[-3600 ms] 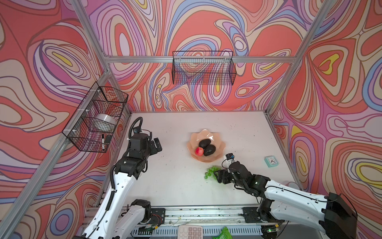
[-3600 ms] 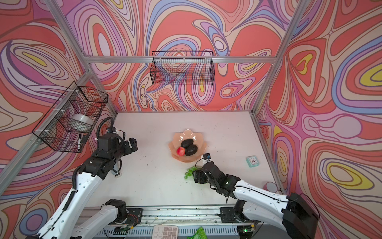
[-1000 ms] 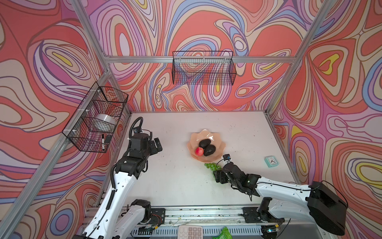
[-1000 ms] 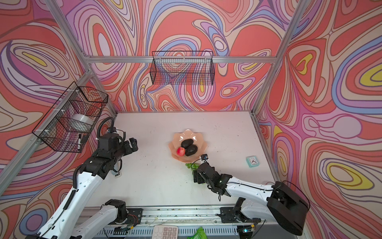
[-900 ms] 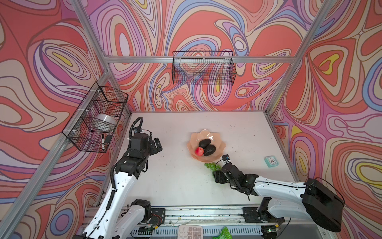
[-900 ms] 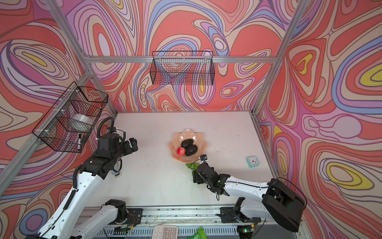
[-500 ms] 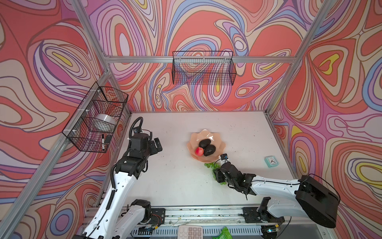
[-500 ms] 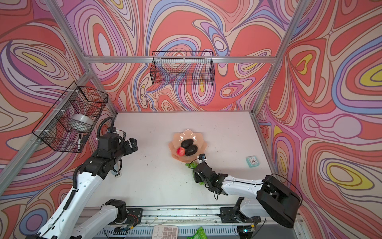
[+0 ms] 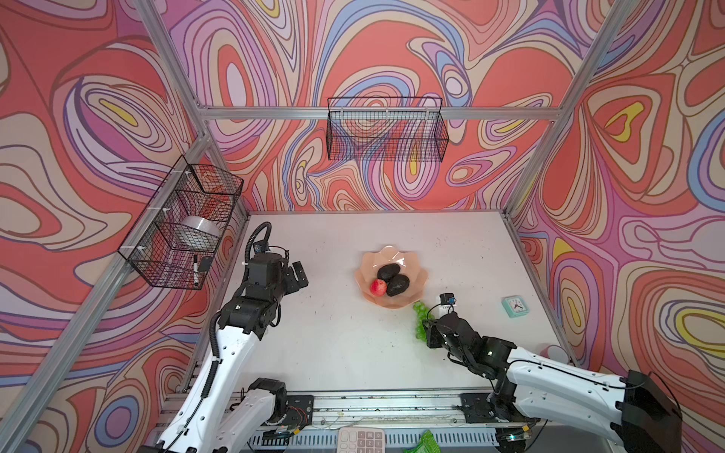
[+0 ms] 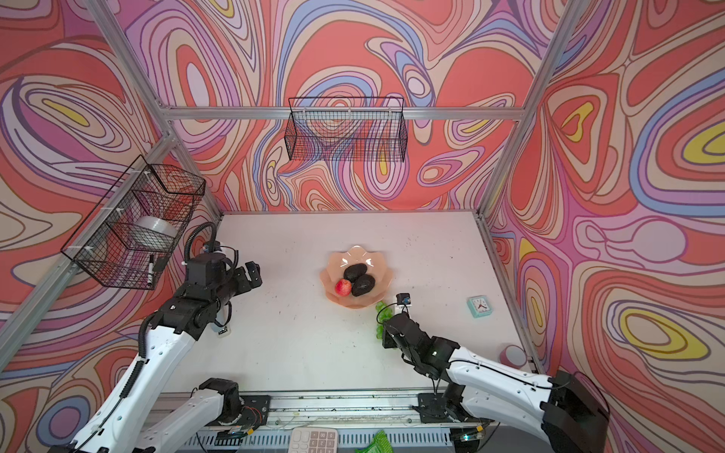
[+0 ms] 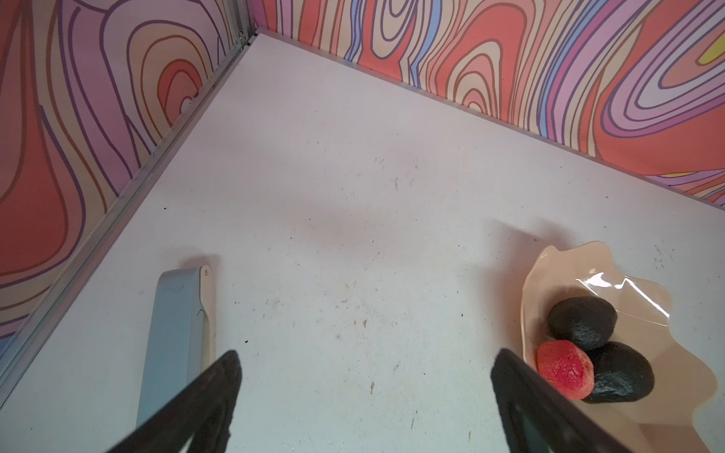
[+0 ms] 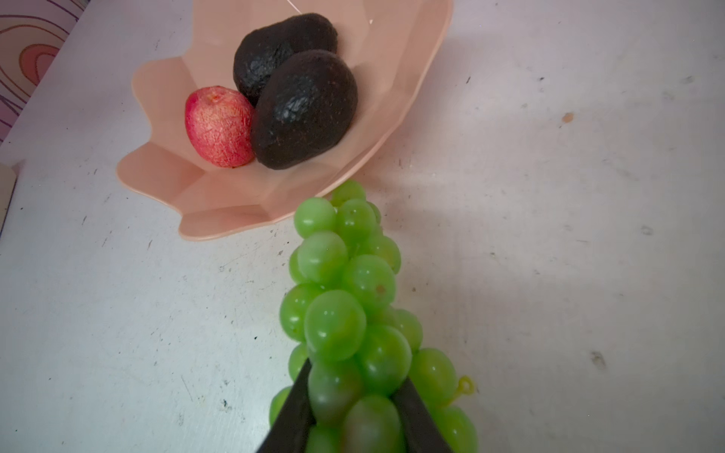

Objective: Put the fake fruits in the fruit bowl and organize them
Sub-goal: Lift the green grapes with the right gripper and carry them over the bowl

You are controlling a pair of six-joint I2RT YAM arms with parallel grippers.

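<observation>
The peach-pink fruit bowl (image 9: 416, 283) (image 10: 355, 251) sits mid-table and holds two dark avocados (image 9: 388, 271) (image 9: 398, 285) and a red apple (image 9: 377, 287). A bunch of green grapes (image 9: 420, 319) (image 12: 345, 282) is held just off the table, its far end touching the bowl's near rim (image 12: 235, 204). My right gripper (image 9: 425, 333) (image 12: 355, 376) is shut on the near end of the bunch, with grapes squeezed between both fingers. My left gripper (image 9: 296, 274) (image 11: 367, 357) hovers open and empty, left of the bowl (image 11: 612, 286).
A teal clock (image 9: 515, 306) lies near the right wall. Black wire baskets hang on the back wall (image 9: 386, 131) and the left wall (image 9: 184, 227). A grey-blue flat tool (image 11: 176, 333) lies under the left gripper. A calculator (image 9: 361, 441) sits beyond the front rail.
My right gripper's jaws have closed on the grape bunch, which was loose between them a second ago. The left arm has not moved.
</observation>
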